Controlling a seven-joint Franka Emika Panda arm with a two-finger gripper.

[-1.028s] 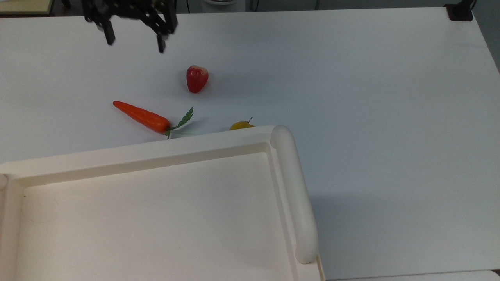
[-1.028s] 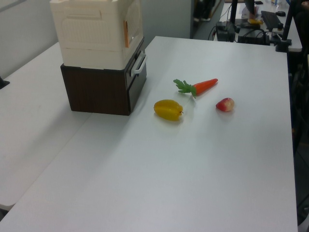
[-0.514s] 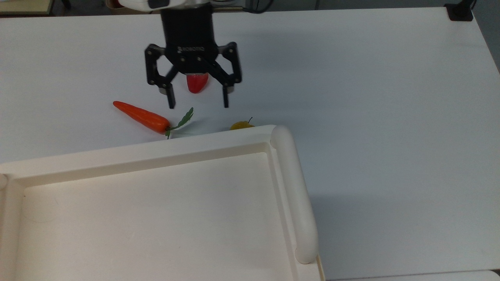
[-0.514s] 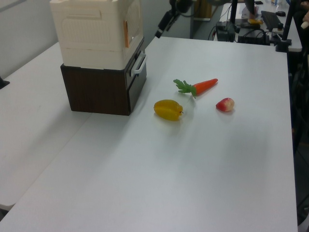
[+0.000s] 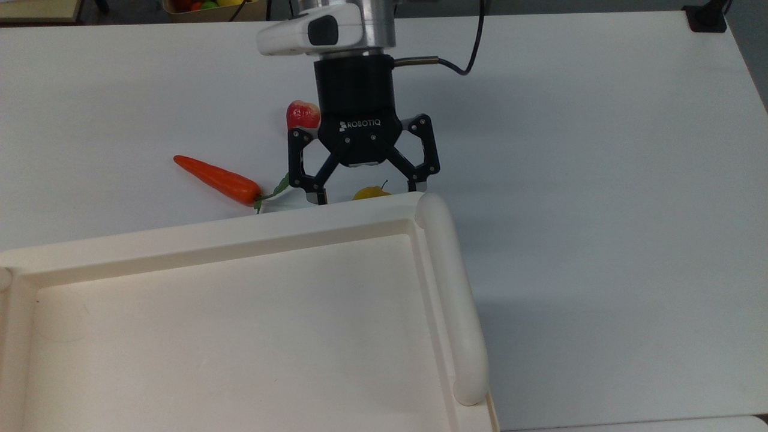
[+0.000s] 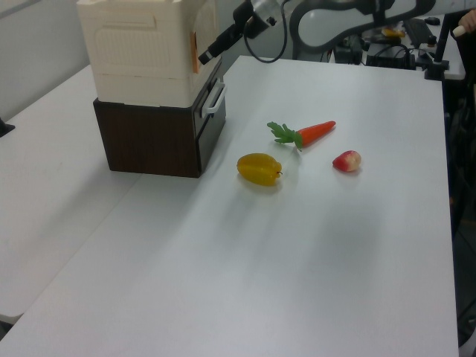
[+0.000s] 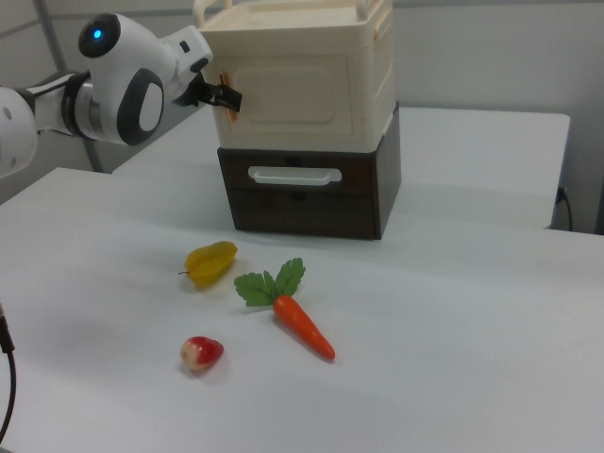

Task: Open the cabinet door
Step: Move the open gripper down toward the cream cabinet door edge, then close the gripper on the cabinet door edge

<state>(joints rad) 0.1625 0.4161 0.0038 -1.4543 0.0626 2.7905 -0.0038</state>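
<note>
The cabinet door (image 7: 294,90) faces the right view; claw (image 5: 366,195) spread wide, empty

A white table (image 6: 312,260) carries a dark brown drawer unit (image 6: 152,137) topped by a cream cabinet (image 6: 145,44) at the left view's upper left. Spread near the frame's centre lie a yellow fruit (image 6: 259,169), a carrot with green leaves (image 6: 305,133) and a red fruit (image 6: 346,161), each apart from the others.
</note>
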